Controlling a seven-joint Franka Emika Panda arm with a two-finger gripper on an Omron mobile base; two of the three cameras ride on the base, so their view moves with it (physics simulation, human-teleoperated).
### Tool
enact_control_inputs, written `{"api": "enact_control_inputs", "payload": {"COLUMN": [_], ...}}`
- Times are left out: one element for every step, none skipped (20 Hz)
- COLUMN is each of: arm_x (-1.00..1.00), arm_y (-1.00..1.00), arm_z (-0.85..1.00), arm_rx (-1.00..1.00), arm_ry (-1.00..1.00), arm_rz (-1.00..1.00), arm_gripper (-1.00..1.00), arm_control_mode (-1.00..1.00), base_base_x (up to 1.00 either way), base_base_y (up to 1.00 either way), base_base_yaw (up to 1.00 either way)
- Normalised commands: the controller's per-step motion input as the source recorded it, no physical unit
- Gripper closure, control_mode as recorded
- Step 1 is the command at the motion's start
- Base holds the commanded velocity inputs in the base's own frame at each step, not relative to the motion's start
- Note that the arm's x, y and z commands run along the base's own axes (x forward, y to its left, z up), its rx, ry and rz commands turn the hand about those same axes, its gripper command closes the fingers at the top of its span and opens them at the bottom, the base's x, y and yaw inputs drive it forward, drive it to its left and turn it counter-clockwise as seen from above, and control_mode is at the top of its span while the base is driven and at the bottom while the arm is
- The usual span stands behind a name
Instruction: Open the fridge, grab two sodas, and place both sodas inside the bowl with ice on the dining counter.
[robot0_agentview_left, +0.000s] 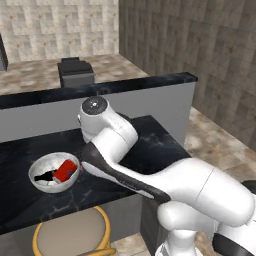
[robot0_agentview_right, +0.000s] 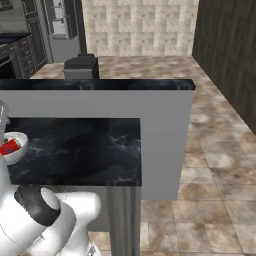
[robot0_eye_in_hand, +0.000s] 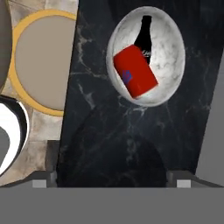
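The white bowl with ice (robot0_agentview_left: 44, 165) (robot0_agentview_right: 19, 150) (robot0_eye_in_hand: 168, 74) stands on the black marbled dining counter (robot0_agentview_left: 150, 145) (robot0_agentview_right: 85, 150) (robot0_eye_in_hand: 105, 131), near its left front part. Both sodas lie inside it: the red can (robot0_agentview_left: 64, 171) (robot0_agentview_right: 8, 147) (robot0_eye_in_hand: 134, 72) with a blue mark, and the dark bottle (robot0_agentview_left: 44, 176) (robot0_eye_in_hand: 143, 37), partly under the can. My gripper (robot0_eye_in_hand: 111, 180) hovers above the counter beside the bowl, open, its fingertips (robot0_eye_in_hand: 41, 180) wide apart with nothing between them. The fridge (robot0_agentview_right: 59, 22) is far off at the back left, pale shelves showing.
A round tan-seated stool (robot0_agentview_left: 72, 232) (robot0_eye_in_hand: 41, 65) with a yellow rim stands just off the counter's front edge, below the bowl. A raised black-topped ledge (robot0_agentview_left: 125, 85) (robot0_agentview_right: 100, 84) backs the counter. A dark grey box (robot0_agentview_left: 75, 72) (robot0_agentview_right: 81, 67) sits beyond it. Tiled floor lies to the right.
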Motion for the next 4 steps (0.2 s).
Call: {"api": "enact_control_inputs", "payload": {"arm_x": [-0.43,-0.44,-0.45,-0.46], "arm_y": [-1.00,-1.00,-1.00,-1.00], "arm_z": [0.37,0.37,0.36,0.37], "arm_rx": [0.22,0.22,0.22,0.22], "arm_ry": [-0.07,-0.08,-0.08,-0.08], "arm_rz": [-0.09,-0.08,-0.08,-0.08], "arm_gripper": [-1.00,-1.00,-1.00,-1.00], "arm_control_mode": [-1.00,-1.00,-1.00,-1.00], "base_base_x": [0.00,0.00,0.00,0.00], "base_base_y": [0.00,0.00,0.00,0.00], "base_base_yaw": [0.00,0.00,0.00,0.00]}}
